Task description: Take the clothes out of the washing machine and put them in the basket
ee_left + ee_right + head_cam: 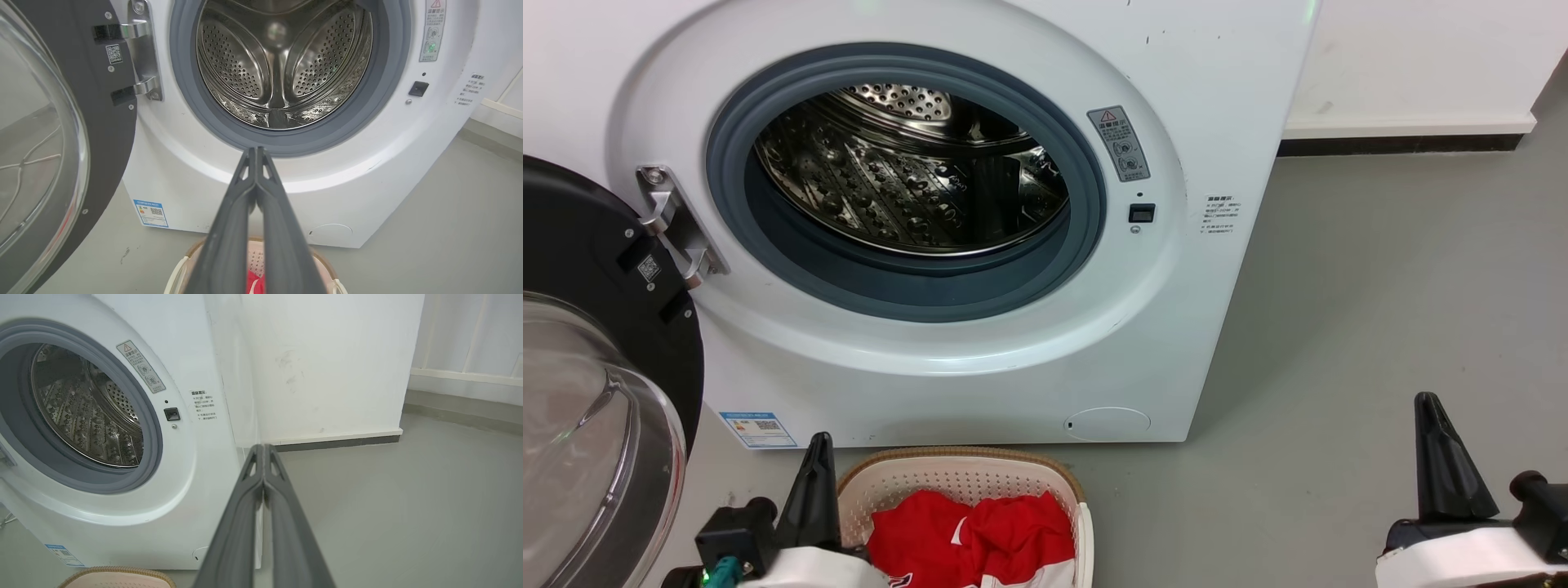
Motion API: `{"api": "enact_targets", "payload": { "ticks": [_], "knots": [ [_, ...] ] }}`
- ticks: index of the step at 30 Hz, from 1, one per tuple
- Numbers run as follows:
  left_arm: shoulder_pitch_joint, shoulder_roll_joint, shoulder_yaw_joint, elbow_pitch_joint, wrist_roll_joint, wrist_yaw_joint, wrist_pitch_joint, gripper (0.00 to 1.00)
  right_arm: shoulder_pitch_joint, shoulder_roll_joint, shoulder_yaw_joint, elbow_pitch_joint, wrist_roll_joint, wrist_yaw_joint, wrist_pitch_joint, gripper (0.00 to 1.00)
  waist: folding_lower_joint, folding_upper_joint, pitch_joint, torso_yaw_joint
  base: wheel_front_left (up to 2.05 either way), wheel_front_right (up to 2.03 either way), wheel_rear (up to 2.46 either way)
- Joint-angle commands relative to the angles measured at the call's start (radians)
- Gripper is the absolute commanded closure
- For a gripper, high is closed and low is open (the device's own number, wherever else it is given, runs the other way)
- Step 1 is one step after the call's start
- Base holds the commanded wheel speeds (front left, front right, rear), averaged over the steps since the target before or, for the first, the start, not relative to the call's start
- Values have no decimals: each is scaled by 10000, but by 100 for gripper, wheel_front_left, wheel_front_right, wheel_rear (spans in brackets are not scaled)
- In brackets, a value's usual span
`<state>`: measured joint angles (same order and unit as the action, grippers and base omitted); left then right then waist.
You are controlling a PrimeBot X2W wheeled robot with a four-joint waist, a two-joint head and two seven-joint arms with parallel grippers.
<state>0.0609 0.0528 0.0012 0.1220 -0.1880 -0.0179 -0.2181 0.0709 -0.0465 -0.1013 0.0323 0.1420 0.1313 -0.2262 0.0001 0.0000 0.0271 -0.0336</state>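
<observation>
Holds dark left end effector [256, 150] and right end effector [264, 447] pinched shut, empty, soft red clothes [980, 531] already in cream perforated basket [956, 482] before bare white washing machine [1160, 343].

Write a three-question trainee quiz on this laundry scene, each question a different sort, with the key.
1. True or false: a garment lies in the perforated steel drum of the white front-loading washing machine.
2. Where are the soft red garments? A: in the drum. B: in the low cream plastic basket. C: in a gripper's grasp.
3. Fill in: the left gripper and the right gripper each have their fingers pressed ____.

Key: 1 false; 2 B; 3 together.
</observation>
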Motion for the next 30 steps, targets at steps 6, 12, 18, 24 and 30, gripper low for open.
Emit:
{"api": "enact_targets", "payload": {
  "ticks": [6, 12, 18, 24, 30],
  "knots": [
    [-355, 11, 115, -43, -1436, -140, 298, 100, -373, -45, -5, 69, 1499, -1, 309, 100, 0, 0, -13, 19, 0, 0, 0],
    [-467, 8, 195, 52, -2555, -227, 550, 100, -512, -54, -7, 242, 2659, -2, 572, 100, 0, 0, -25, 36, 0, 0, 0],
    [-584, 5, 274, 148, -3593, -308, 790, 100, -631, -62, -9, 407, 3734, -2, 814, 100, 0, 0, -37, 53, 0, 0, 0],
    [-686, 2, 348, 243, -4566, -382, 1020, 100, -741, -69, -13, 559, 4739, -2, 1045, 100, 0, 0, -49, 70, 0, 0, 0],
    [-801, -1, 426, 334, -5479, -456, 1239, 100, -863, -74, -18, 706, 5685, -3, 1264, 100, -1, 0, -62, 87, 0, 0, 0]
  ]
}}
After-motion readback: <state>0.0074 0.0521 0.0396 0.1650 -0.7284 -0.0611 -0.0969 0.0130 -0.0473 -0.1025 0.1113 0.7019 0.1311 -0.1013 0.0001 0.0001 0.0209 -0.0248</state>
